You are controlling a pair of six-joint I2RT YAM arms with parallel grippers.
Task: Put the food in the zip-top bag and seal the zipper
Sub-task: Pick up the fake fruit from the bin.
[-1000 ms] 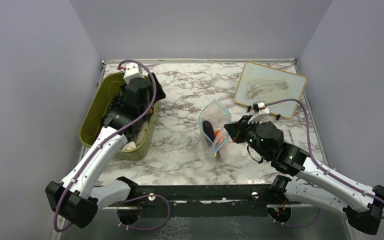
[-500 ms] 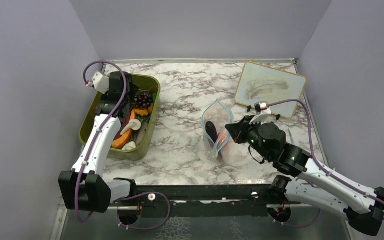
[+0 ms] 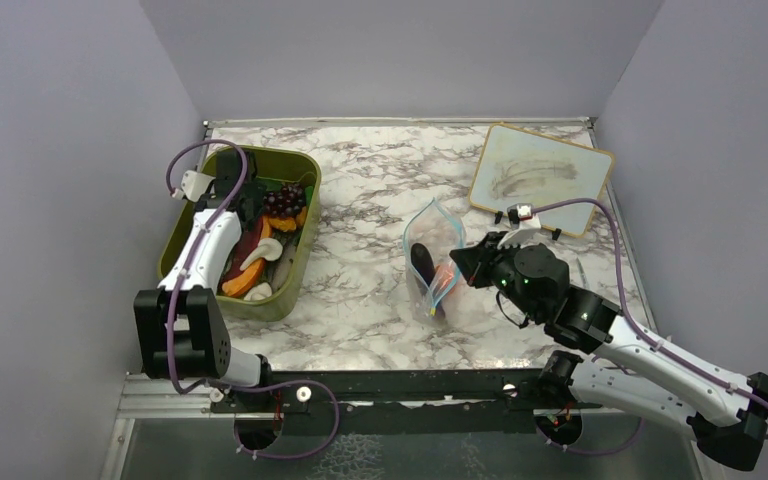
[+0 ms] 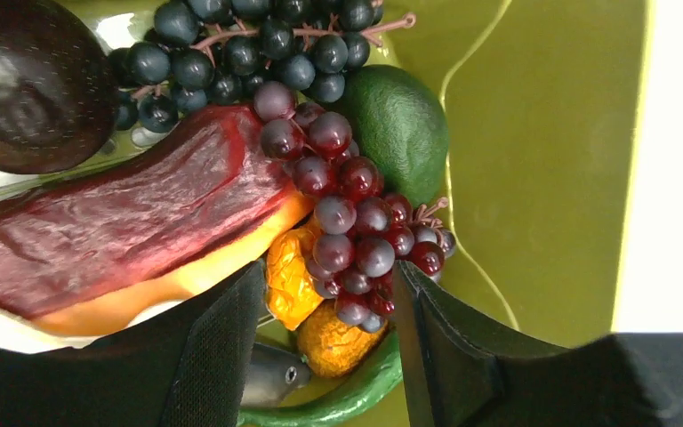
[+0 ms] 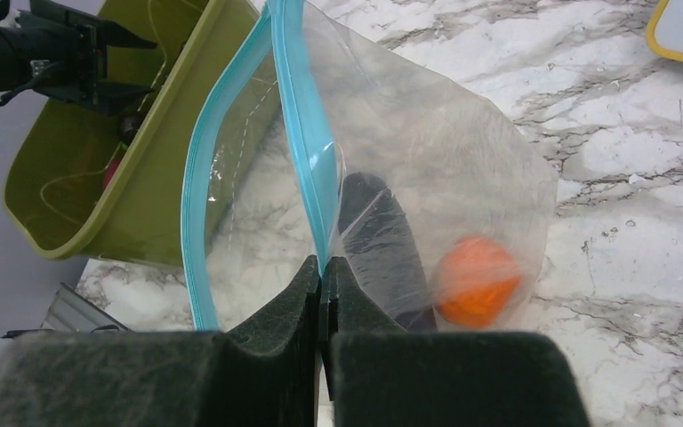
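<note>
The clear zip-top bag [image 3: 430, 250] stands open in the middle of the table. It holds a dark piece [image 3: 420, 262] and an orange ball [image 5: 476, 280]. My right gripper [image 5: 325, 267] is shut on the bag's teal zipper strip [image 5: 307, 142] and holds one side of the mouth up. The rest of the food lies in the olive-green tub [image 3: 185, 225]: a dark purple grape bunch [image 4: 347, 205], a dark red wedge [image 4: 124, 222] and orange pieces [image 4: 289, 271]. My left gripper [image 4: 329, 294] is open just above the food in the tub. Its fingers hover either side of the grapes' lower end and the orange pieces.
A yellow-framed white board [image 3: 540, 175] lies at the back right. A green lime [image 4: 396, 124], a dark round piece [image 4: 27, 89] and a green pod [image 4: 329, 405] are also in the tub. Grey walls close the table's left, back and right.
My left arm has moved left and lower over the tub, uncovering the food. The right gripper and bag have barely moved.
</note>
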